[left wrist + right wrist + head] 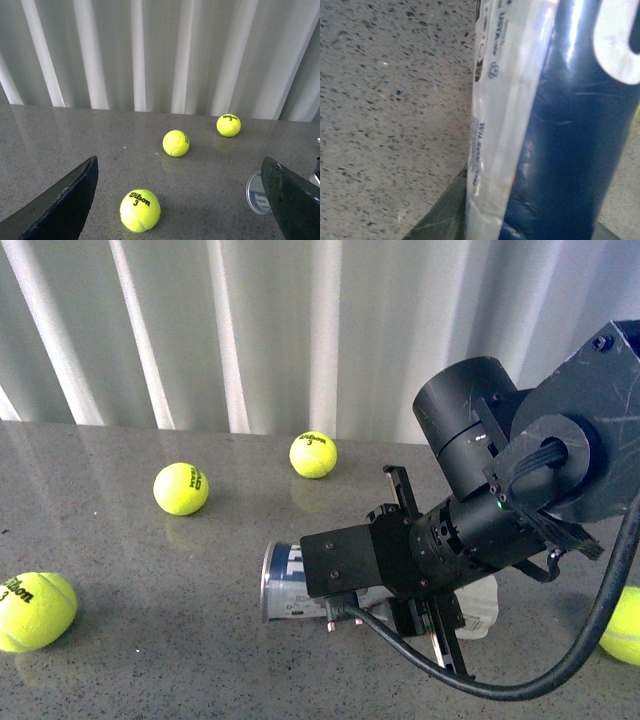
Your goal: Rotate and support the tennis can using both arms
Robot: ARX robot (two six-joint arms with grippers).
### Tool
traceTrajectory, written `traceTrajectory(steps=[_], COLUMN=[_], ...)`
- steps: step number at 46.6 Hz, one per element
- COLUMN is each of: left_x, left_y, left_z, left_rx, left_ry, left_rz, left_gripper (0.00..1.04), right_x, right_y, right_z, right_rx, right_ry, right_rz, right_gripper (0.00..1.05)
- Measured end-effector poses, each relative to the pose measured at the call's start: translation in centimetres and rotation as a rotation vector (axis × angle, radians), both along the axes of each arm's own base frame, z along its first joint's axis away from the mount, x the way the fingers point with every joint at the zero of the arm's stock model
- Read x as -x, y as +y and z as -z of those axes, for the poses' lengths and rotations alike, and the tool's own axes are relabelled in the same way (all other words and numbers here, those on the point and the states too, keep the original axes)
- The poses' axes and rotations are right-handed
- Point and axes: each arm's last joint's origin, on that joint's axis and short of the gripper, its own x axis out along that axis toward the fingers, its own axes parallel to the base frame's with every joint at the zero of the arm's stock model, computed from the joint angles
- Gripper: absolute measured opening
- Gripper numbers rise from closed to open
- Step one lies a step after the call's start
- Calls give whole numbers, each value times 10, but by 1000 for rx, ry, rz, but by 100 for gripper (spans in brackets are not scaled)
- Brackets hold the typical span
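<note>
The left tool, seen only from its own wrist, hangs with jaws spread wide and nothing between them, the silver rim of the tennis can showing just beside one finger. On the grey speckled worktop, a front ball lies well left of the can, a second ball left of and behind it, and a third ball behind its rim. The can lies on its side, rim end to the left, blue-and-white label showing. The right arm reaches over the can, and the right tool is closed across its middle, a finger against each side. A fourth ball sits right of the can, partly out of view.
</note>
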Motion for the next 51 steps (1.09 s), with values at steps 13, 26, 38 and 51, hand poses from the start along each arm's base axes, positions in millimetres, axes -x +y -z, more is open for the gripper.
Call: traceTrajectory(steps=[13,26,38,51], left_x=[0,0,0,0], left_y=[0,0,0,0], left_z=[0,0,0,0], left_rx=[0,0,0,0], left_ry=[0,0,0,0], left_rz=[0,0,0,0], left_gripper=[98,98,98,98], right_x=[9,21,34,28], right_y=[-7,-15,-24,-53], right_z=[2,-26,-92,-113], right_rx=[-62,-147,-460,-779], right_ry=[63,58,90,3], right_rz=[48,78,349,1030], right_gripper=[76,98,98,94])
